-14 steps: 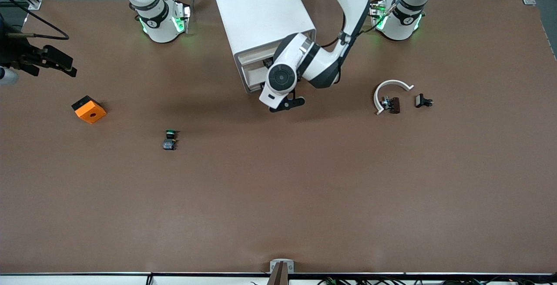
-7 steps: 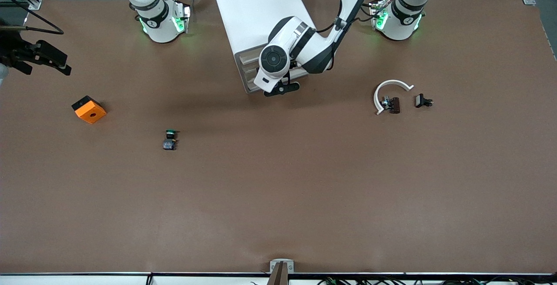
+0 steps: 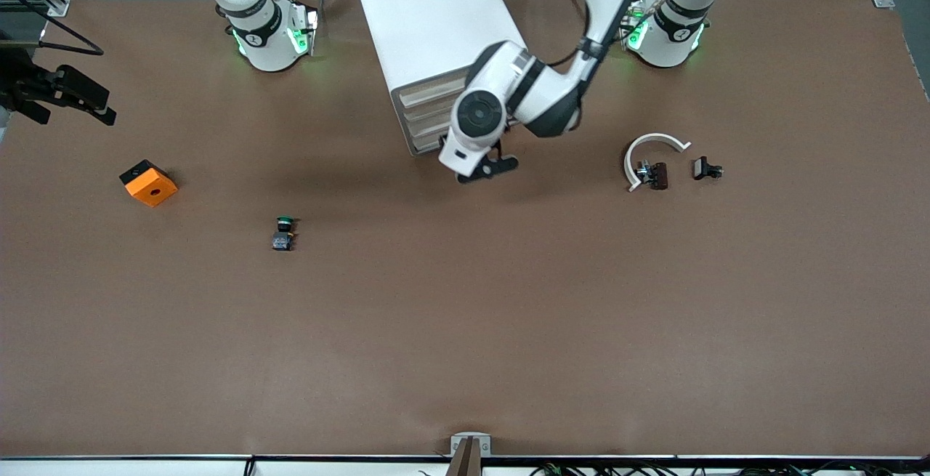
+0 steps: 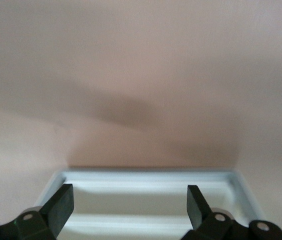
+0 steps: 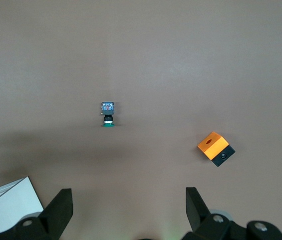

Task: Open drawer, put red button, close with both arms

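**Drawers look shut, red button out of sight**

Front view: the white box-shaped drawer cabinet stands between the two arm bases, and its stacked drawer fronts appear flush, so the closing step seems done or all but done. The red-capped push-button is nowhere on the brown table. The likely reading is that it lies inside a drawer, though no picture confirms this. The left gripper hangs just in front of the cabinet's drawer face, with the arm's wrist covering part of that face. The right gripper waits over the table's edge at the right arm's end. A green-capped push-button on a dark body lies nearer the camera than the cabinet, and an orange cube with a black side sits toward the right arm's end. A white curved plastic piece and small dark parts lie toward the left arm's end.

Left wrist view: the left jaws stand spread and empty. A pale rectangular rim shows between them, possibly a drawer front, but this is unclear.

Right wrist view: the right jaws are likewise spread, holding nothing.
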You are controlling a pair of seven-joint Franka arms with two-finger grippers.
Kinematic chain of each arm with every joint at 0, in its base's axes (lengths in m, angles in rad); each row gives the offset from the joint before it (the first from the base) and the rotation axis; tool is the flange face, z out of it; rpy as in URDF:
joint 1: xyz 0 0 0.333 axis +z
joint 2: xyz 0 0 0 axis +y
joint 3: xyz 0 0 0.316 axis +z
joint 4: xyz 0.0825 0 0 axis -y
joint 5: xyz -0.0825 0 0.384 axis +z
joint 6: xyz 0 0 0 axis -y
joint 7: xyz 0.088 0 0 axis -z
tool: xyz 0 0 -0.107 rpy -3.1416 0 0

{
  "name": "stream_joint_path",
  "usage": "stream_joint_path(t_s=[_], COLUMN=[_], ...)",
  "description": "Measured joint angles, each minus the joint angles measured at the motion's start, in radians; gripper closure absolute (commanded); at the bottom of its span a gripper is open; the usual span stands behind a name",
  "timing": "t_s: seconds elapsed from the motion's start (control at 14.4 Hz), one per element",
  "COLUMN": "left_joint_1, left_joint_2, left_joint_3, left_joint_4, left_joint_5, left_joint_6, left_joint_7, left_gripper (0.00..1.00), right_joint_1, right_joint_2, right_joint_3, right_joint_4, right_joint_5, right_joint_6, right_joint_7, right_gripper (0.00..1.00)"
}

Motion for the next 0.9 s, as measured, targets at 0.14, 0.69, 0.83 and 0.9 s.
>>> stream_joint_path(t_s=[0.14, 0.69, 0.83, 0.9], left_joint_1=[0.107, 0.428, 0.475, 0.492], left_joint_2=[-0.01, -0.048, -0.082, -0.103], left_joint_3=[0.002, 0.006, 0.006, 0.006], left_joint_4=[0.045, 0.18, 0.187, 0.19], left_joint_5=[0.034, 0.224, 0.303, 0.335], left_joint_6=[-0.002, -0.004, -0.013, -0.027], left_joint_7=[0.049, 0.274, 0.276, 0.277], left_gripper=[0.0, 0.0, 0.0, 0.0], right_joint_1=[0.0, 0.001, 0.001, 0.001], right_joint_2=[0.0, 0.0, 0.0, 0.0], right_joint_3=[0.001, 0.006, 0.006, 0.006], right_joint_4=[0.001, 0.003, 0.003, 0.003], right_joint_5=[0.0, 0.0, 0.0, 0.0], right_joint_6=[0.0, 0.0, 0.0, 0.0], right_joint_7=[0.0, 0.0, 0.0, 0.0], right_gripper=[0.0, 0.0, 0.0, 0.0])
